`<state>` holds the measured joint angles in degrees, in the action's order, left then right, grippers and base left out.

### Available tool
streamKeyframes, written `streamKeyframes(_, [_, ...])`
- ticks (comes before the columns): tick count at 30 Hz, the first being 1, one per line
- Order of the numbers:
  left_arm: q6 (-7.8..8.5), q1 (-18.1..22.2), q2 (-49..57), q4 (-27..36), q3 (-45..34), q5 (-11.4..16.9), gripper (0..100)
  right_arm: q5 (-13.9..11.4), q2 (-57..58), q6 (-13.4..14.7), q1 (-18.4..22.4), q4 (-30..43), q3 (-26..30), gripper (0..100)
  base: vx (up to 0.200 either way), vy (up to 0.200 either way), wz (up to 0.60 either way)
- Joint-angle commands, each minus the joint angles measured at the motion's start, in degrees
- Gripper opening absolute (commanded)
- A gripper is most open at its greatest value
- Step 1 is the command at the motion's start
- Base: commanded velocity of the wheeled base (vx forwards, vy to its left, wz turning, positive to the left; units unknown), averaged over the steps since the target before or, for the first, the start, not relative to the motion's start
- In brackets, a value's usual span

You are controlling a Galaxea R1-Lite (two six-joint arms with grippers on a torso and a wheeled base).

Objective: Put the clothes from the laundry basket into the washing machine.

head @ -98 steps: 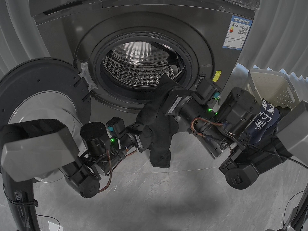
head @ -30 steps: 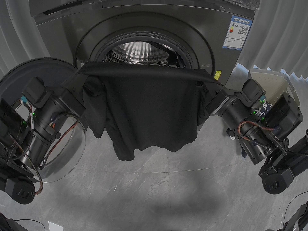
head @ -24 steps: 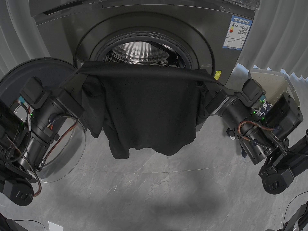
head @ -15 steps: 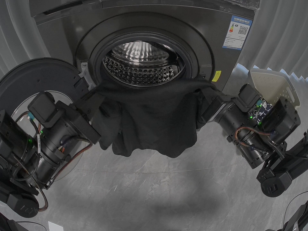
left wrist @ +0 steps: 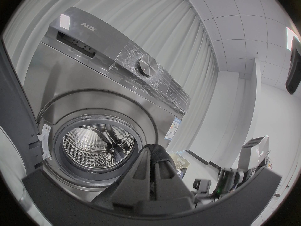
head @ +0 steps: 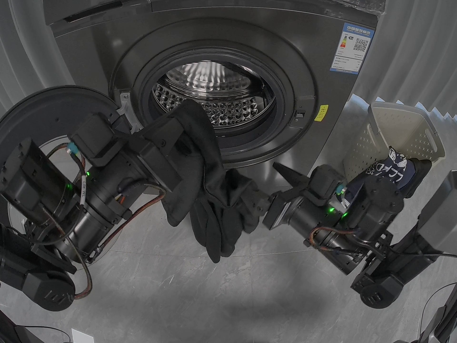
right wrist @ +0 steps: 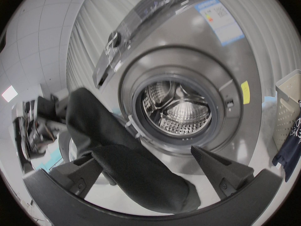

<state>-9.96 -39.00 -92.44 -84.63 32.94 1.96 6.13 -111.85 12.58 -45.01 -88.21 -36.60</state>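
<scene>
A black garment [head: 214, 201] hangs bunched from my left gripper [head: 183, 120], which is shut on its upper fold just in front of the washing machine's open drum [head: 209, 91], at the lower left rim. In the left wrist view the left gripper [left wrist: 155, 160] pinches the black cloth [left wrist: 156, 149]. My right gripper [head: 269, 191] is open, low and to the right of the hanging cloth. In the right wrist view the right gripper [right wrist: 150, 170] has its jaws wide apart, with the black garment [right wrist: 134, 170] draped over one finger [right wrist: 78, 173].
The machine's round door [head: 52, 115] stands open at the left, behind my left arm. A cream laundry basket [head: 404, 129] stands right of the machine with a navy printed garment [head: 388, 172] in it. Grey floor [head: 214, 287] lies below.
The garment was stretched wide between both grippers. The right gripper has let go and dropped low toward the middle. The left gripper has moved right toward the drum, with the cloth hanging bunched.
</scene>
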Motion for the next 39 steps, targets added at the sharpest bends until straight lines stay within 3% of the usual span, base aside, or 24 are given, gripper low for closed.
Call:
streamKeyframes(1, [-0.06,0.06,-1.95,0.25,2.22,0.06,0,-1.83,-8.74,-1.15,0.36,-0.12,-0.14,100,0.000,0.000,0.00])
streamKeyframes(5, [0.03,0.06,-2.22,-0.01,2.39,0.06,0,-2.18,-13.40,-2.03,-0.08,-0.21,-2.78,100,0.000,0.000,0.00])
streamKeyframes(10, [0.03,-0.03,-1.87,-0.36,2.39,0.06,0,-4.37,-18.58,-2.21,0.10,-0.21,-8.58,100,0.000,0.000,0.00])
streamKeyframes(17, [0.03,-0.47,-1.51,-0.36,2.22,0.23,0,-4.46,-23.15,-2.47,0.18,-0.21,-16.14,100,0.000,0.000,0.00])
streamKeyframes(23, [0.03,-0.55,-1.43,-0.28,2.31,0.23,0,-4.37,-27.02,-4.76,2.20,-0.12,-23.43,100,0.000,0.000,0.00])
streamKeyframes(39, [0.03,-1.17,-1.51,-0.45,2.39,0.15,0,-3.67,-31.85,-4.85,3.17,0.41,-31.17,100,0.000,0.000,0.00])
